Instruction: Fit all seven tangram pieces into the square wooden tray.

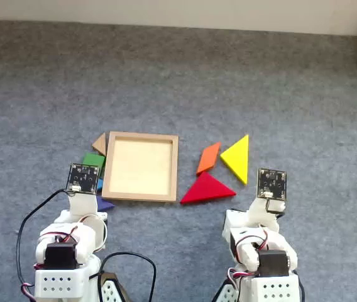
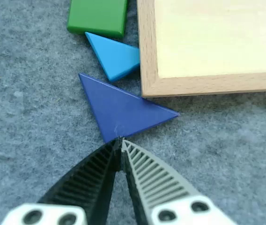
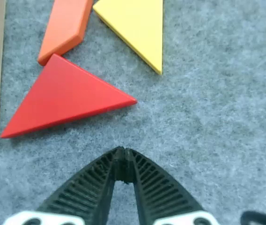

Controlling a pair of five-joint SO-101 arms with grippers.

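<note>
Sitting in the middle of a grey carpeted table [image 1: 260, 82], the square wooden tray [image 1: 174, 165] shows its pale floor, and the tangram pieces lie around it. Along its left side, from far to near, are a tan triangle [image 1: 100, 143], a green square [image 1: 93, 161], a light blue triangle [image 2: 116, 58] touching the tray's rim, and a dark blue triangle [image 2: 121, 110] at the near left corner. To the tray's right sit an orange parallelogram [image 1: 208, 157], a yellow triangle [image 1: 237, 158] just beside it, and a red triangle [image 1: 207, 188] nearest the tray. The left gripper [image 2: 120, 143] hangs low with its jaws pressed together, tips at the near corner of the dark blue triangle. The right gripper [image 3: 122, 161] has its jaws closed on nothing, over bare carpet near the red triangle.
</note>
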